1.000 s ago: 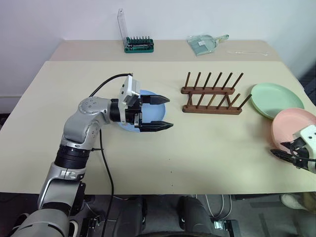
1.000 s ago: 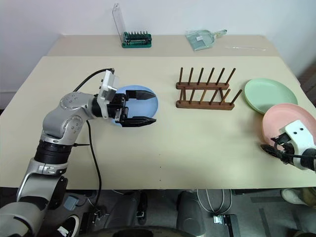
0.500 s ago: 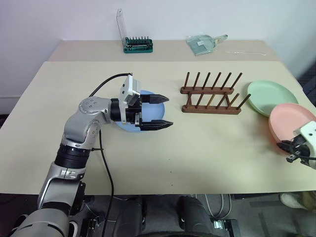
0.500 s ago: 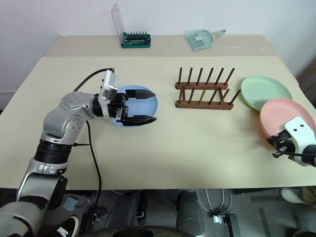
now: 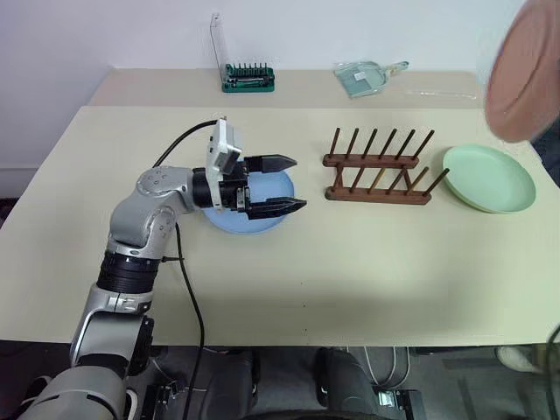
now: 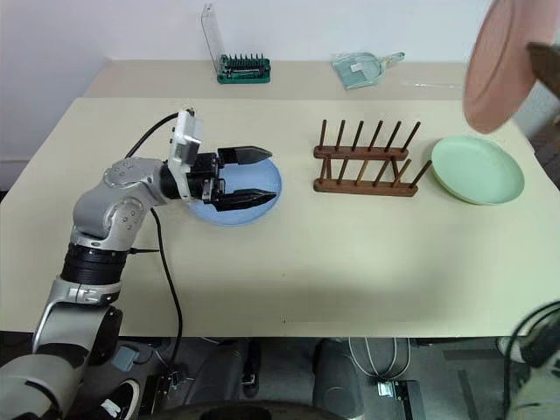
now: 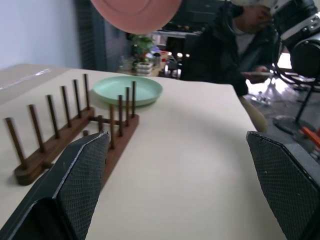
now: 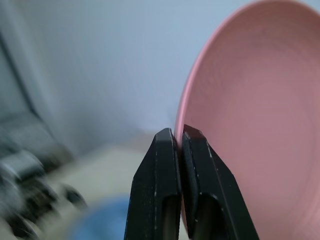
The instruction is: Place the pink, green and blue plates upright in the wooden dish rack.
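Observation:
High at the right, above the table, the pink plate [image 5: 523,74] hangs tilted on edge, with my right gripper [image 8: 179,131] shut on its rim. The green plate [image 5: 488,178] lies flat on the table just right of the wooden dish rack [image 5: 378,168], whose pegs stand bare. Left of the rack the blue plate [image 5: 249,206] lies flat. My left gripper [image 5: 299,182] hovers over the blue plate's right side, open and level, pointing toward the rack with nothing between its fingers.
A green bit holder with a clear lid [image 5: 246,79] and a clear dustpan-like scoop [image 5: 363,77] sit at the back of the table. A seated person [image 7: 225,45] is beyond the table's right end.
My right gripper closed on the pink plate's rim and lifted it from the table's right edge high into the air, turning it on edge. The left gripper stayed put.

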